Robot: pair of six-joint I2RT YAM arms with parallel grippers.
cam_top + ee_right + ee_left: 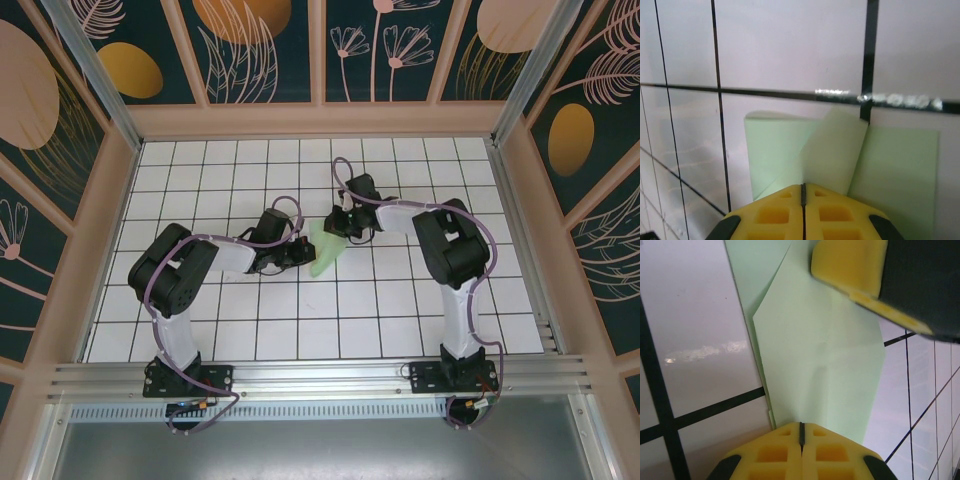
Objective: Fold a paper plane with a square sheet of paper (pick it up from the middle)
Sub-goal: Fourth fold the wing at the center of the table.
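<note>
Overhead and wrist views of the fold in progress. The desk (pixel 250 330), tiled in a white grid, is carrying both arms at its near edge, and they are reaching inward toward its middle. There the sheet of paper (pixel 325 250), pale mint green and already partly folded, is lying flat between them. In the left wrist view the sheet of paper (pixel 815 365) is showing angled flaps overlapping along a central crease, and in the right wrist view (pixel 830 150) one flap is lifting slightly off the layers beneath. The left end effector (pixel 298 252) is meeting the sheet's left side with its fingers (pixel 775 455) closed together at the paper's edge. The right end effector (pixel 345 225) is bearing on the far end, its fingers (pixel 775 215) likewise closed. Whether either is pinching a layer cannot be told. Judged from these views, the paper is behaving as very light, thin and limp. It is likely to slide on the glossy tiles and spring open along soft creases, and it would crumple or tear under a hard pull. The soundest hold is probably at the layered middle, where the folds are stiffening it, with one tip pinning while the other is working an edge.
</note>
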